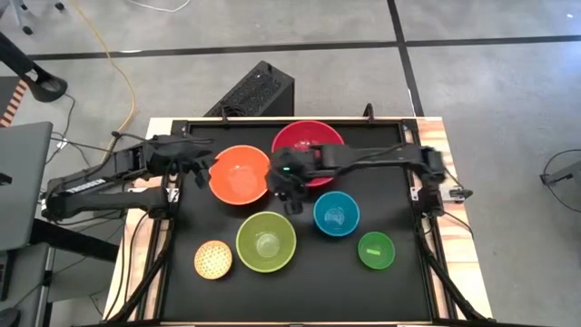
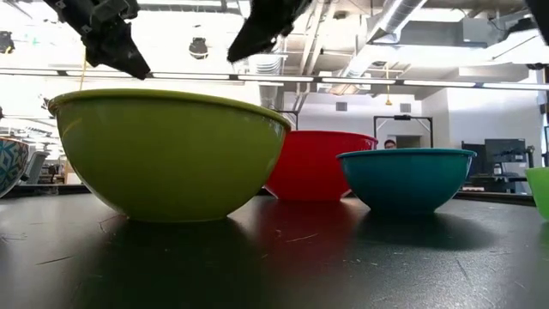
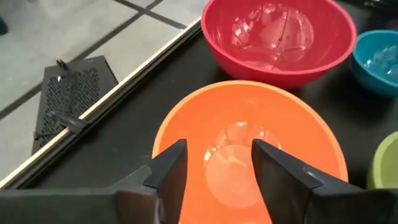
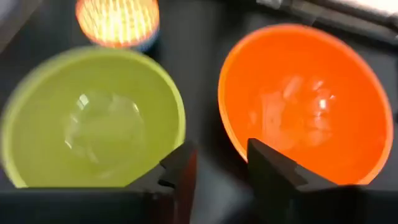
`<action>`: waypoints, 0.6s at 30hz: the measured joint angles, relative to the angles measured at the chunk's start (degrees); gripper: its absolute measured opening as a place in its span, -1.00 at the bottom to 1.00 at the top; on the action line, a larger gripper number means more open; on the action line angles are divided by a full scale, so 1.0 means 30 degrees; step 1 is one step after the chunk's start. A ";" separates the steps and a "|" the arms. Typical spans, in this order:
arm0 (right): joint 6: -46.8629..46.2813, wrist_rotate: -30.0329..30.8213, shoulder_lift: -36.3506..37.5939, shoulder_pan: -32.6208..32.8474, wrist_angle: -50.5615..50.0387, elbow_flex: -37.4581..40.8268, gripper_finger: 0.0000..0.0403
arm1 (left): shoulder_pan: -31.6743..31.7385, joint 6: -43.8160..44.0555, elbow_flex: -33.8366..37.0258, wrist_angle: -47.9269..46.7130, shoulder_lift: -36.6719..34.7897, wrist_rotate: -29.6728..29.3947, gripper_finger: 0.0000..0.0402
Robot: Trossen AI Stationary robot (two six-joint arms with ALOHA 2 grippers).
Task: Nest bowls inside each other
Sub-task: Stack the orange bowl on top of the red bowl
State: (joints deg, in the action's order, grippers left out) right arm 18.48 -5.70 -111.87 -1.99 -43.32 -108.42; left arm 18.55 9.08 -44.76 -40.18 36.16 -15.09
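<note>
1. Left tool (image 3: 217,171) released, fingers apart, empty, above the near rim of the orange bowl (image 1: 240,173).
2. Right tool (image 4: 217,171) also released, holding nothing, over the gap between the orange bowl and the lime-green bowl (image 1: 266,242).
3. Red bowl (image 1: 309,150) touches the orange one at the desk's (image 1: 454,291) back.
4. Blue bowl (image 1: 337,214), bright green bowl (image 1: 376,250) and speckled bowl (image 1: 213,260) stand separate; none nested.

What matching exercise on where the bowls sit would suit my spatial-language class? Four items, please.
Things:
1. orange bowl
2. red bowl
3. pale-yellow speckled bowl
4. bright green bowl

Places (high view):
A. nearest the table's front right
B. between the two grippers
C. nearest the table's front left
D. at the table's back, middle

Pairs: 1-B, 2-D, 3-C, 4-A
</note>
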 joint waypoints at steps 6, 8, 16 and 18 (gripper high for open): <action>0.2564 0.0373 -0.4280 -0.0302 -0.1960 -0.4313 0.06 | 0.0000 0.0495 -0.0003 -0.0739 0.0022 0.0980 0.04; 0.3764 0.0510 -0.5129 -0.0295 -0.2135 -0.5246 0.09 | 0.0000 0.0668 -0.0003 -0.1210 0.0029 0.1129 0.04; 0.5698 0.0497 -0.7463 -0.0323 -0.2432 -0.6632 0.11 | -0.0007 0.1643 -0.0003 -0.1937 0.0015 0.1107 0.05; 0.6008 0.0510 -0.7484 -0.0276 -0.2395 -0.6564 0.11 | -0.0007 0.1679 -0.0003 -0.1979 0.0029 0.0985 0.05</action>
State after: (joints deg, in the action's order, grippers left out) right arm 36.50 -4.17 -134.32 -2.82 -50.51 -128.11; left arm 18.52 14.12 -44.77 -46.12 36.25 -12.14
